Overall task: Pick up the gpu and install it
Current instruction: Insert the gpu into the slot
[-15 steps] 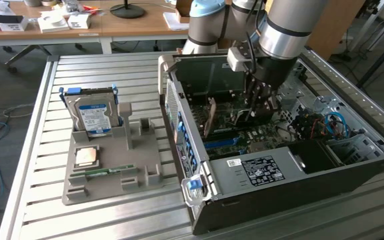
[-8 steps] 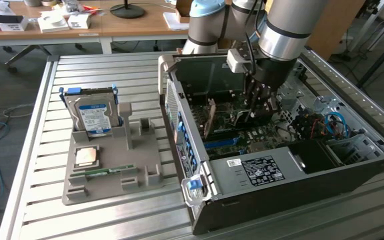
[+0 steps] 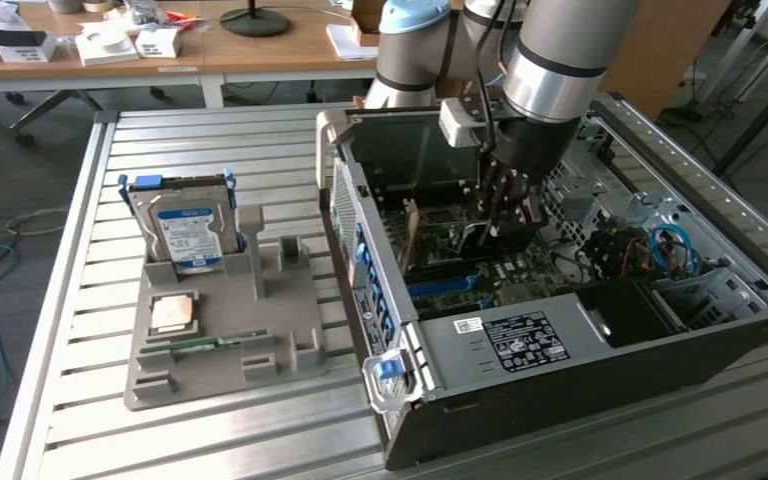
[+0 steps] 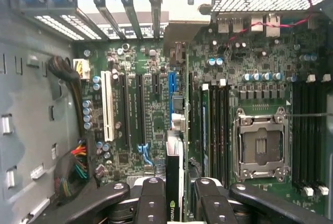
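Entry: gpu install, arm inside the chassis.

We are seeing the gripper [image 3: 498, 215] reaching down into the open computer case [image 3: 598, 400]. The case is lying on its side on the slatted table [image 3: 197, 140], so the motherboard [image 4: 151, 115] is facing up toward the arm.

In the wrist view we are finding the gripper clenched on the gpu [image 4: 173, 172]. The card is sitting edge-on between the two fingers [image 4: 151, 200], with a green logo showing on its upper edge. Held like this, its lower edge is pointing at the board, which we are judging to be the orientation a slot needs.

The gpu is hanging over the row of expansion slots, roughly in line with the blue slot [image 4: 171, 86] and beside the memory banks. We cannot tell whether it is touching the board. Its long axis is running toward the rear bracket openings [image 4: 130, 16], presumably so that the card's end is meeting the back of the case.

On the exterior view's left, just beside the case, the grey fixture tray [image 3: 291, 320] is holding the hard drive [image 3: 191, 232] upright and the memory stick [image 3: 204, 345] flat. We are reading the pick-up as done, but the seating is not yet evident.
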Robot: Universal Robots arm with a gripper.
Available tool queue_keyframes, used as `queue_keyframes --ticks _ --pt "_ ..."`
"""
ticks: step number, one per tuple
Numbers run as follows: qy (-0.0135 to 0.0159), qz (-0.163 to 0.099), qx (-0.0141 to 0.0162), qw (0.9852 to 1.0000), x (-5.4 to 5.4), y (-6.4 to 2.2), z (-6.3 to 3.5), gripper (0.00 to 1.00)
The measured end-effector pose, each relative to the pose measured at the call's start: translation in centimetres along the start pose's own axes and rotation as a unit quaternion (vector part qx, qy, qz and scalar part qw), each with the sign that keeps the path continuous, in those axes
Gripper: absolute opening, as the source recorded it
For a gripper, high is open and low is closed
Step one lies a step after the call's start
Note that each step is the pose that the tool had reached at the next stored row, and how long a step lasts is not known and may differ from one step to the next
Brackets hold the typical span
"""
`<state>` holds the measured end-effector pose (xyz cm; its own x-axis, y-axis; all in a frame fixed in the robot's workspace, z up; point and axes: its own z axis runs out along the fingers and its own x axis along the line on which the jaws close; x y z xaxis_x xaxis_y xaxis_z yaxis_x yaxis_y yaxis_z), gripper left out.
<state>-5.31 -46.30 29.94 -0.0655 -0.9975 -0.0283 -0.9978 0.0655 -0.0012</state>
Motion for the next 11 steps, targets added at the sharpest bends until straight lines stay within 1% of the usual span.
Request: queue_keyframes --ticks 5,11 --pt "-0.0001 0.000 0.0001 1.0000 0.01 0.01 0.04 0.26" --pt "0.0000 0.000 0.0001 1.0000 0.03 0.16 0.71 0.26"
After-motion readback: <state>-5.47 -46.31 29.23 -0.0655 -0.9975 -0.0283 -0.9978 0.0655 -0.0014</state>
